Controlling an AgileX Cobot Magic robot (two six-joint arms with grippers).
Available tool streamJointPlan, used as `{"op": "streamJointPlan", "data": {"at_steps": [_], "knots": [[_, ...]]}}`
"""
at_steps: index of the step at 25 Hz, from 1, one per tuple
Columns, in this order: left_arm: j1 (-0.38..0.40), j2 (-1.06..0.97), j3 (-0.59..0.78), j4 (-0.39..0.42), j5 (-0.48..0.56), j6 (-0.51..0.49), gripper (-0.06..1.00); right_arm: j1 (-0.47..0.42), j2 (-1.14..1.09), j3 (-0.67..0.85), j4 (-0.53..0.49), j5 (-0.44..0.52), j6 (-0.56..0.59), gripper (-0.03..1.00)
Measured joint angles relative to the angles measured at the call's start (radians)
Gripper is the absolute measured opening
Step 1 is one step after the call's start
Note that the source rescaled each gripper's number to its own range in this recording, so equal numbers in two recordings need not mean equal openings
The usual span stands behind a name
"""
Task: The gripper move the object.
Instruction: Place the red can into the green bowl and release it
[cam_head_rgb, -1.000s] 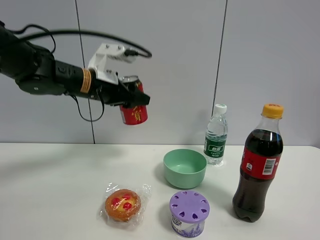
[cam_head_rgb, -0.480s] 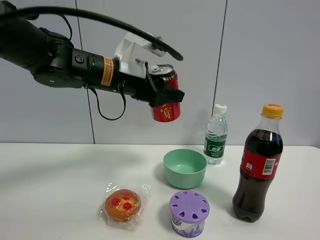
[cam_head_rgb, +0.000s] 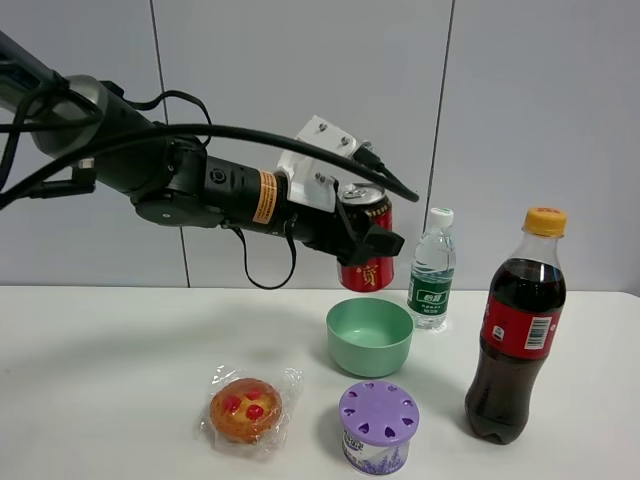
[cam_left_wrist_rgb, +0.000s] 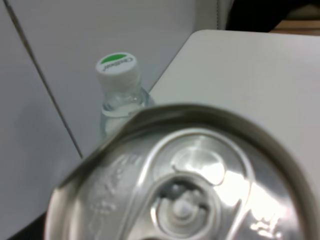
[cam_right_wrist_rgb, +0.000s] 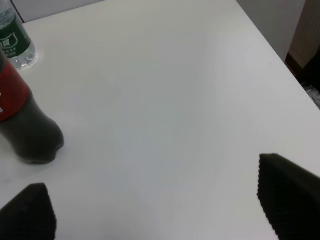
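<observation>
Left gripper (cam_head_rgb: 368, 243) on its black arm, reaching in from the left of the high view. Its jaws are clenched on the red can (cam_head_rgb: 367, 273). The can hangs roughly upright in the air, clear of the table (cam_head_rgb: 120, 360). In that view it sits over the back rim of the green bowl (cam_head_rgb: 370, 358) and just left of the water bottle (cam_head_rgb: 432, 272).

The left wrist view is mostly filled by the can's silver top, with the bottle's white cap behind it.

A wrapped pastry (cam_head_rgb: 245, 410), a purple-lidded jar (cam_head_rgb: 377, 425) and a cola bottle (cam_head_rgb: 515, 330) stand nearer the front of the table.

Right gripper (cam_right_wrist_rgb: 160, 207): jaws spread wide with nothing between them, over bare table near the cola bottle's base.
</observation>
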Motion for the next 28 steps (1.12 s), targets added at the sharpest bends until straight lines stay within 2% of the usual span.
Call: {"op": "streamJointPlan", "data": {"at_steps": [11,19,28], "knots": [[0.000,0.091,-0.005,-0.004,0.037,0.062,0.00,0.000,0.000,0.000,0.000,0.000,0.000,1.00],[-0.002,0.098,-0.074,-0.005,0.039,0.052,0.00,0.000,0.000,0.000,0.000,0.000,0.000,1.00],[-0.010,0.118,-0.078,-0.006,0.033,0.046,0.00,0.000,0.000,0.000,0.000,0.000,0.000,1.00]]}}
